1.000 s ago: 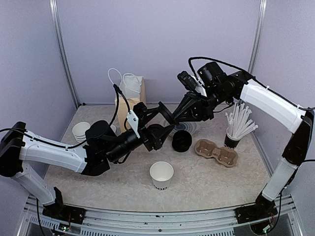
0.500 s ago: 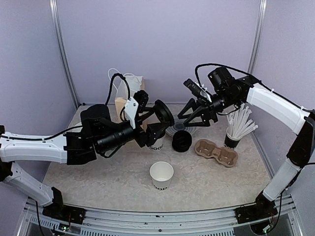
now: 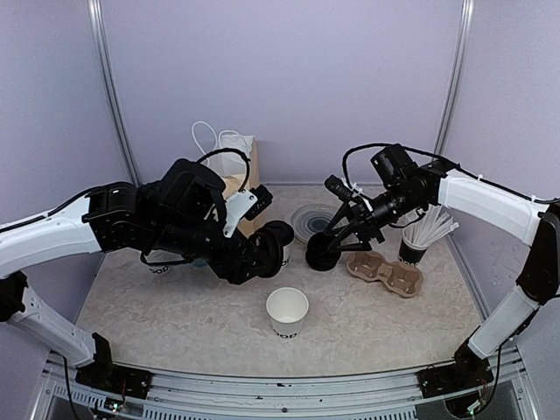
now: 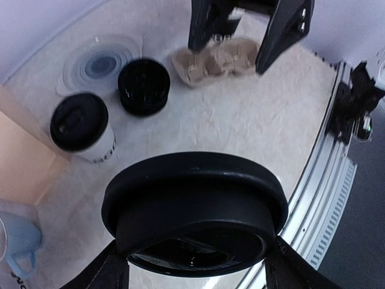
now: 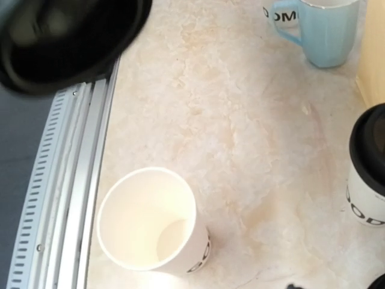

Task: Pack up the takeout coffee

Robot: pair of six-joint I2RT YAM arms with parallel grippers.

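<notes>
Left end effector (image 4: 195, 259) grips black lid (image 4: 192, 198) | takeout coffee (image 5: 368, 174) lettering shows "OD"

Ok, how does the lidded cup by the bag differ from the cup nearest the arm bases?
The lidded cup wears a black lid; the front cup is open and looks empty. The lidded cup stands further back, close to the brown bag; the front cup stands alone in front. Both are upright white paper cups with black lettering near the base.

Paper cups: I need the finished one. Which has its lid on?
The lidded cup beside the paper bag, capped in black; the front cup stands open.
</notes>
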